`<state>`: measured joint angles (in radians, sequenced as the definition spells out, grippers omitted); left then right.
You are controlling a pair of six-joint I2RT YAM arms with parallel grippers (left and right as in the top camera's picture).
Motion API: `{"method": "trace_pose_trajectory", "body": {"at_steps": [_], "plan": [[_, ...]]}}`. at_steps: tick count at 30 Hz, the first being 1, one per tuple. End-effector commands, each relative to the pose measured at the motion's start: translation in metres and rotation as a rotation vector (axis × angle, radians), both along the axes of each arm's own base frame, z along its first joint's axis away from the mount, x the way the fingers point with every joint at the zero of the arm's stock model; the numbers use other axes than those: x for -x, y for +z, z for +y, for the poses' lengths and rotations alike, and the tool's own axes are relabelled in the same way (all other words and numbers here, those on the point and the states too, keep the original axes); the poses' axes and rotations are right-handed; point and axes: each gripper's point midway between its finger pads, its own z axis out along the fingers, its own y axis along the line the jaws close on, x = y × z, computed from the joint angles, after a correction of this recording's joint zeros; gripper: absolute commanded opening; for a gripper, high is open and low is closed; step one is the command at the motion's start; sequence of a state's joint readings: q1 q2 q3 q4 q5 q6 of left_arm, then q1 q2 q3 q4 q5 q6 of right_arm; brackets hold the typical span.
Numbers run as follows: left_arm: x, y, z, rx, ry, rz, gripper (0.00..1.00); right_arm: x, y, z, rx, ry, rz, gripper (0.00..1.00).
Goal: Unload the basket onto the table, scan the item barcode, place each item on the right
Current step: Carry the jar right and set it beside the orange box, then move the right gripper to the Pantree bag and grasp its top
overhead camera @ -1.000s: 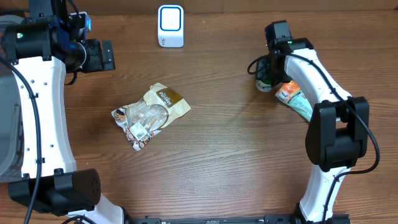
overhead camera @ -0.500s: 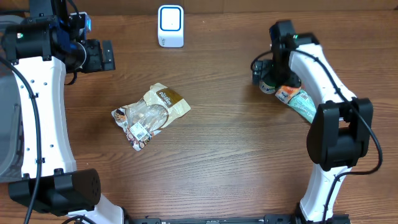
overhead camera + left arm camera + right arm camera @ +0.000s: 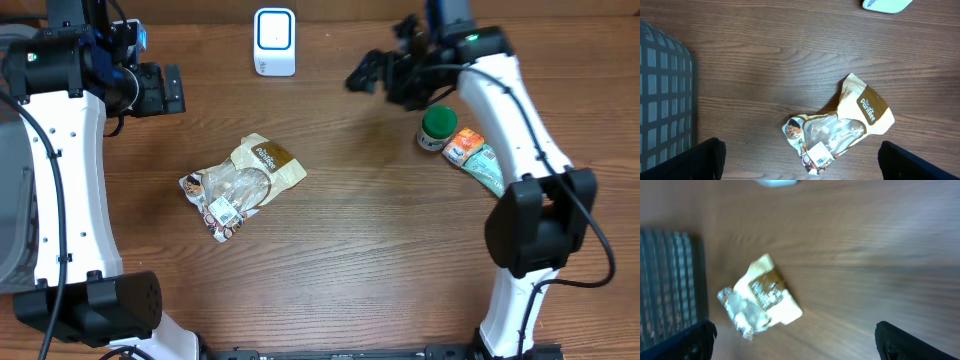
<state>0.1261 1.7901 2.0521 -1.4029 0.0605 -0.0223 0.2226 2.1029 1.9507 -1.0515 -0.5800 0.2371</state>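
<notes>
Snack bag [image 3: 243,182] lay crumpled between the counter's [image 3: 350,250] middle and left edge, with the left tool [image 3: 165,90] and right tool [image 3: 380,58] both spread and empty, so a careless pinch on its slick folds could slip or fold its white label [image 3: 821,157] away from the scanner [image 3: 274,41].

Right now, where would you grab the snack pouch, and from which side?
Probably the brown-banded flat end of the snack pouch, from straight above, jaws across its width. It lies flat, so no side edge is offered, and the white barcode label at the crumpled opposite end stays uncovered.
</notes>
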Motion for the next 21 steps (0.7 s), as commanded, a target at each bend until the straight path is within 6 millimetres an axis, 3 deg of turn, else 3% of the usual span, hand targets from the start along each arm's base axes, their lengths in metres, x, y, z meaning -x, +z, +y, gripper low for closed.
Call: {"method": "trace_pose_trajectory", "body": {"at_steps": [1,6,11,15,21], "plan": [[-0.001,-0.003,-0.002,0.001,-0.020,0.008,1.00,0.030,-0.025,0.046,0.036,0.089,0.046,1.00],[-0.001,-0.003,-0.002,0.001,-0.020,0.008,1.00,0.054,-0.057,0.085,0.124,0.094,0.105,0.94],[-0.001,-0.003,-0.002,0.001,-0.021,0.008,1.00,0.069,-0.079,0.109,0.180,-0.026,0.199,0.72],[-0.001,-0.003,-0.002,0.001,-0.021,0.008,1.00,0.077,-0.098,0.120,0.246,-0.151,0.251,0.69],[-0.001,-0.003,-0.002,0.001,-0.020,0.008,1.00,0.087,-0.125,0.153,0.235,-0.171,0.275,0.69]]}}
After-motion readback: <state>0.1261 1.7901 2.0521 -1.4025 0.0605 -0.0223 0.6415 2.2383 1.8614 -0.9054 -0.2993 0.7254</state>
